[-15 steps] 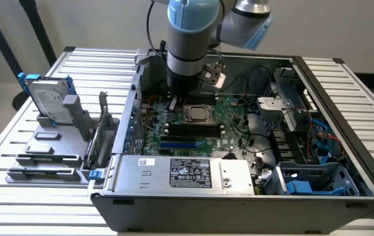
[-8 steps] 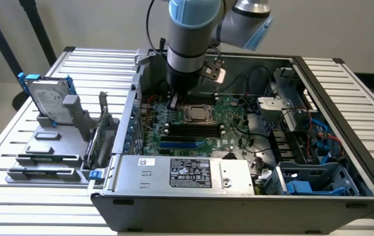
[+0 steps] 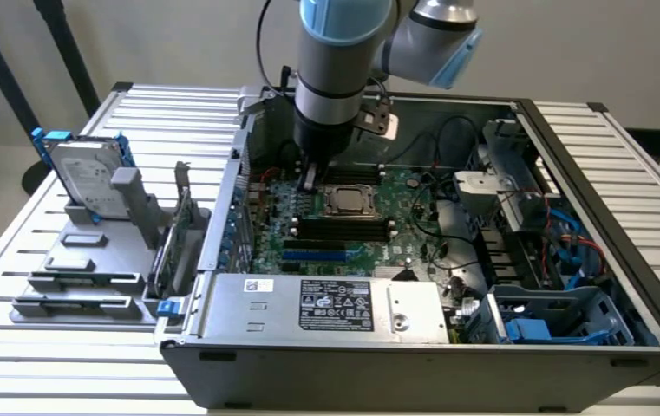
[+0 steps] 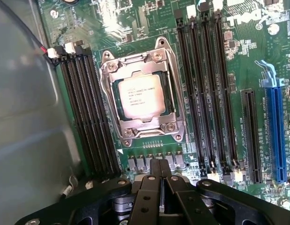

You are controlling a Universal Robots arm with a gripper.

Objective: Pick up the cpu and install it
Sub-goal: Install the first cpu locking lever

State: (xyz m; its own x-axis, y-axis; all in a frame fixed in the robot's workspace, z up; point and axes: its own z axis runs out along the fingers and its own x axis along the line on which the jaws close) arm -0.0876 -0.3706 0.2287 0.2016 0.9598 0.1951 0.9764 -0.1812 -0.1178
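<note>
One open computer case held one green motherboard. One metal-framed socket framed the one cpu (silver top up). One gripper hung near the socket, clear of the cpu, fingers together, empty.

Perhaps "DELL" on motherboard
</note>
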